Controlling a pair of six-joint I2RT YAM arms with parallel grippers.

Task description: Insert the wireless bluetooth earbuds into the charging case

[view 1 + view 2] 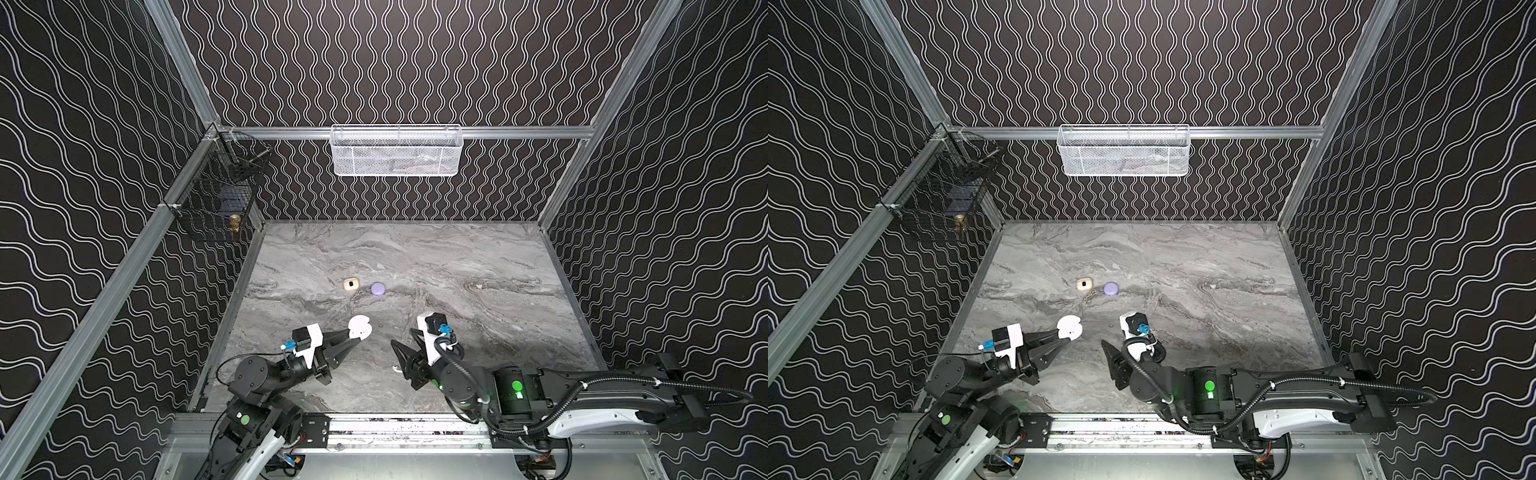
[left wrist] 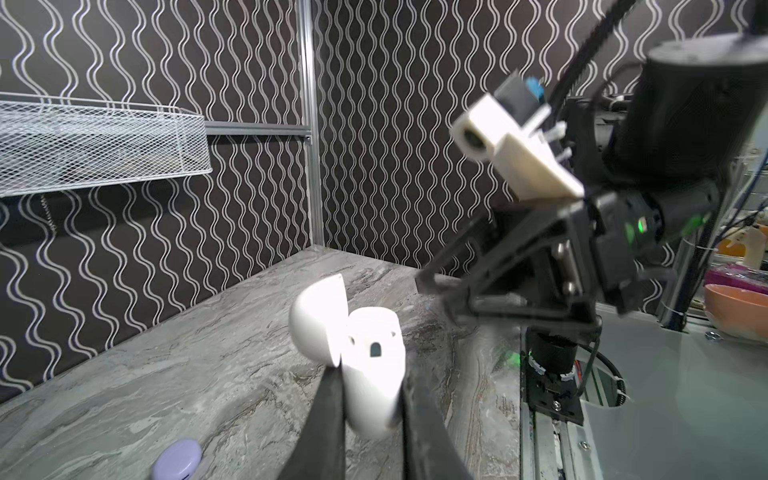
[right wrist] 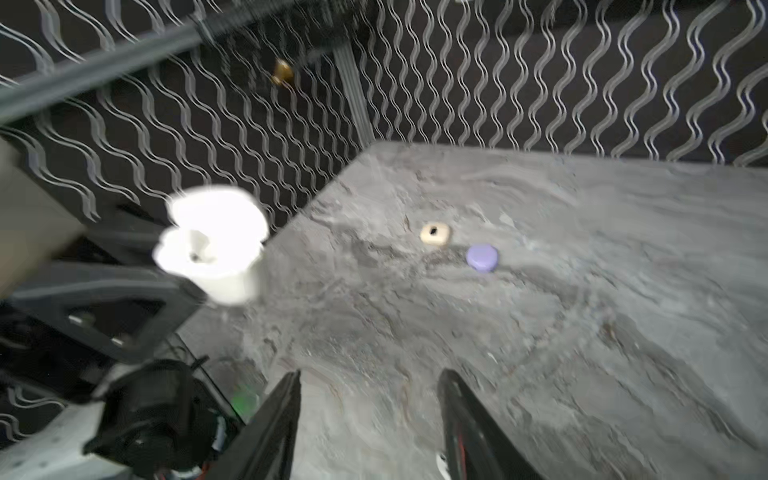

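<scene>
Left gripper (image 2: pixel 372 370) pinches the charging case (image 1: pixel 359 327); earbud (image 1: pixel 395 368) lies right of it, beside right gripper (image 3: pixel 370 374)'s spread jaws.

In the left gripper (image 1: pixel 356 338), pinched between its fingers: the charging case (image 1: pixel 360 327), lid open, held above the table (image 1: pixel 478 266). To that gripper's right, tips turned toward the case, jaws parted: the right gripper (image 3: pixel 370 371). Under it, back from its tips, on the table: one earbud (image 1: pixel 396 368). Well ahead of the left gripper's tips, side by side on the table: left-hand case (image 1: pixel 351 284), right-hand case (image 1: pixel 378 289). Far beyond both, on the back rail: mesh basket (image 1: pixel 395 151).
</scene>
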